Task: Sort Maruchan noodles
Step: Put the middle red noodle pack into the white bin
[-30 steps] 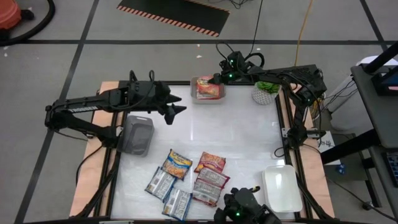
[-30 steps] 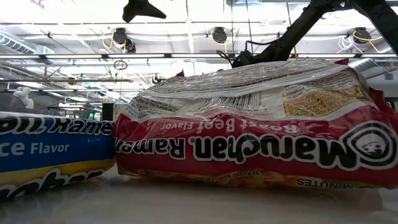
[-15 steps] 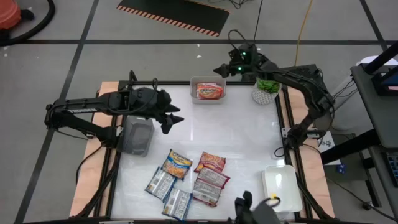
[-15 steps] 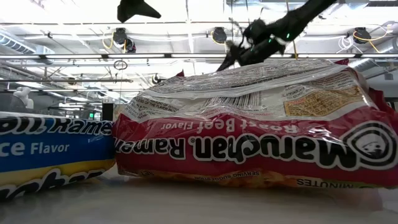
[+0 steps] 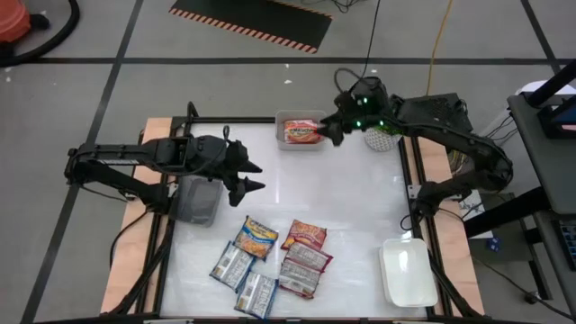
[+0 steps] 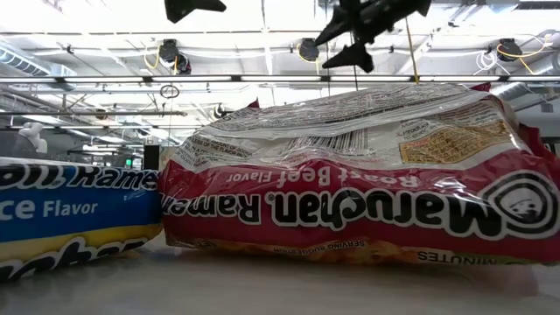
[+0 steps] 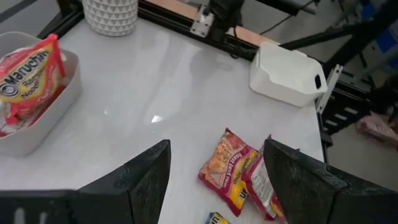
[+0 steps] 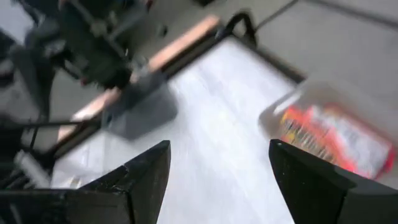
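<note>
Several Maruchan packets lie flat near the table's near edge: orange-red ones [image 5: 256, 237] [image 5: 306, 236], maroon-and-silver ones [image 5: 306, 261] and blue-silver ones [image 5: 232, 265]. One more orange-red packet [image 5: 301, 132] lies in a clear tray [image 5: 286, 144] at the far edge. My left gripper [image 5: 256, 176] hangs open over the table's left middle, above the packets. The left wrist view shows an orange-red packet [image 7: 227, 168] between its open fingers [image 7: 214, 180]. My right gripper [image 5: 328, 129] is open in the air by the clear tray's right end. The right wrist view shows that tray [image 8: 336, 130] ahead of the open fingers [image 8: 217, 180].
A grey tray [image 5: 198, 196] sits at the left edge and a white tray [image 5: 407, 270] at the near right corner. A white pot with a green plant [image 5: 382, 135] stands at the far right corner, just beside my right arm. The table's middle [image 5: 342, 198] is bare.
My right gripper drew up and back from the clear tray, then swung down again to the tray's right end. The orange-red packet, first propped up in the tray, now lies flat there. My left gripper drifted a little toward the near edge.
</note>
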`<state>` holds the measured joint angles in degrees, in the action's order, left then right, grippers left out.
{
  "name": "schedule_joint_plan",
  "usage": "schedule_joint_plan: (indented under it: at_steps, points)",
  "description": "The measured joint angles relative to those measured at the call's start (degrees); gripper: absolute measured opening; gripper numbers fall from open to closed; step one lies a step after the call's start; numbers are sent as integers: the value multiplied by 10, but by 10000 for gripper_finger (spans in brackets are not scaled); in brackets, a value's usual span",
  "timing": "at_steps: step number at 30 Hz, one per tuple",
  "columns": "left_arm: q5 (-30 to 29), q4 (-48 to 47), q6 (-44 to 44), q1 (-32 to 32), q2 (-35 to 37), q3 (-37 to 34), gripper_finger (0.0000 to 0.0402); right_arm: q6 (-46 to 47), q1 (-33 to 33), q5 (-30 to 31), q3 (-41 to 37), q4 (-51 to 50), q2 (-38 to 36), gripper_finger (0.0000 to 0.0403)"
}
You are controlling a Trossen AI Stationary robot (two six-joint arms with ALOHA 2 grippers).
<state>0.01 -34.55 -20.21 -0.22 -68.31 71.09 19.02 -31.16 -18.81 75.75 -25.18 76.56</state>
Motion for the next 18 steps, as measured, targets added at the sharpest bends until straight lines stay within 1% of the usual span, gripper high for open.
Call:
schedule_joint_plan:
  at_steps: [4, 7, 11, 14, 18]
  points:
    - [0, 0, 10, -7, 0, 0, 259, 38, 48, 39, 0, -61, -20, 263]
    - [4, 0, 16, -11, 0, 0, 259, 59, 81, 59, 0, -76, -34, 263]
    - [28, 0, 35, -11, 0, 0, 259, 69, 117, 107, 0, -91, -46, 263]
    - [34, 0, 37, -11, 0, 0, 259, 72, 134, 153, 0, -107, -50, 263]
    - [35, 1, 15, -11, 0, 0, 259, 71, 141, 193, 0, -135, -49, 263]
